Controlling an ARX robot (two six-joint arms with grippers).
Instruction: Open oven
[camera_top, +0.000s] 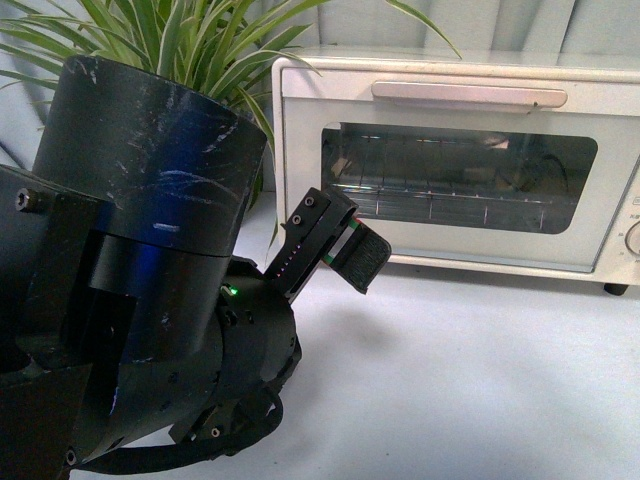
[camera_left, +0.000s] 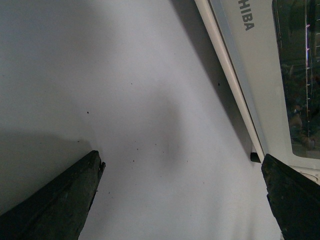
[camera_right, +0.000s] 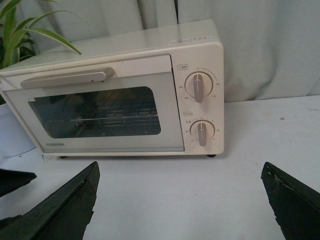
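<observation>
**Front view.** Left arm (camera_top: 130, 280): scuffed black housing, filling the near left. Left gripper (camera_top: 352, 252): held above the white table (camera_top: 480, 380), near the lower left corner of the oven (camera_top: 455, 160). Oven: cream, at the table's back right, glass door shut, bar handle (camera_top: 468, 95) along the top. Spider plant (camera_top: 200, 40): behind the arm.

**Left wrist view.** Left jaws spread wide with nothing between them. The oven's TOSHIBA-lettered lower edge lies near one fingertip.

**Right wrist view.** Right gripper (camera_right: 180, 170): jaws wide apart, empty, facing the oven front. Two dials (camera_right: 198, 86): beside the door.
</observation>
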